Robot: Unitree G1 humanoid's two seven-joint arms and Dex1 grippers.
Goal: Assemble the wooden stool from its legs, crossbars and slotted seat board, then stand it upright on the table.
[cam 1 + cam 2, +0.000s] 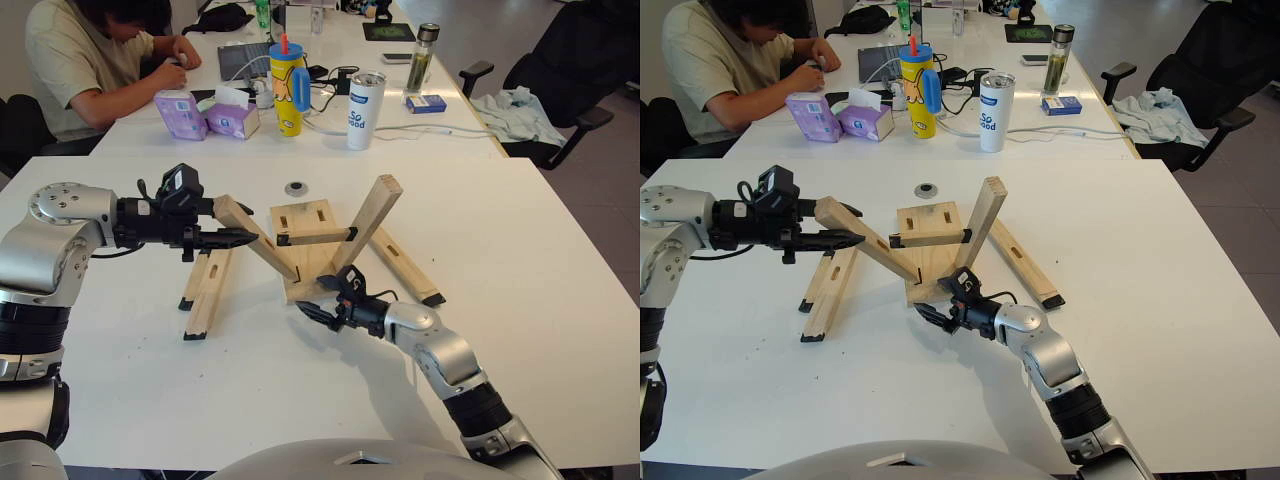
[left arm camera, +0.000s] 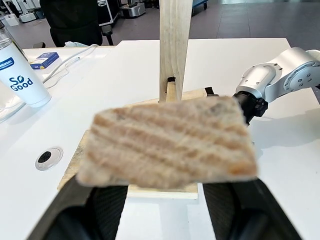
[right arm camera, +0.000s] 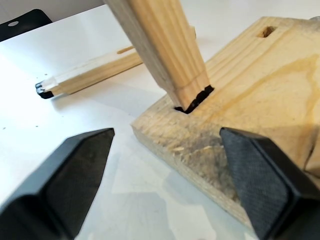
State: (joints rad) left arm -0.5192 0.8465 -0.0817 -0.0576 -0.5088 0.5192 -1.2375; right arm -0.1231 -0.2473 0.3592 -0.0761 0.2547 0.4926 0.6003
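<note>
The flat, pale, rough-grained wooden seat board [image 1: 308, 218] lies on the white table [image 1: 520, 260] at the middle of the frame, with two rectangular slots open along its far edge. Two square-section pale wood legs are socketed into its near part. The left leg [image 1: 265, 248] leans toward the left of the frame and the right leg [image 1: 370, 220] leans toward the upper right, so together they form a V. One thin wooden crossbar [image 1: 315, 237] with a dark tip sticks out from the right leg, stopping short of the left leg.

Three more dark-tipped wooden bars lie flat on the table. Two lie side by side to the left of the board, a longer bar [image 1: 210, 292] and a shorter bar [image 1: 195, 280]. A third loose bar [image 1: 410, 268] lies to the board's right.

The left gripper [image 1: 248, 224] has its black fingers closed on the top end of the left leg. The right gripper [image 1: 312, 297] sits at the board's near edge with its fingers spread wide apart, holding nothing; the board's chipped corner sits between them.

Farther up the frame there is a small round grey grommet [image 1: 296, 188] set into the table. On the next table stand one white tumbler [image 1: 365, 108] and one yellow cup [image 1: 288, 90] with a blue handle.
</note>
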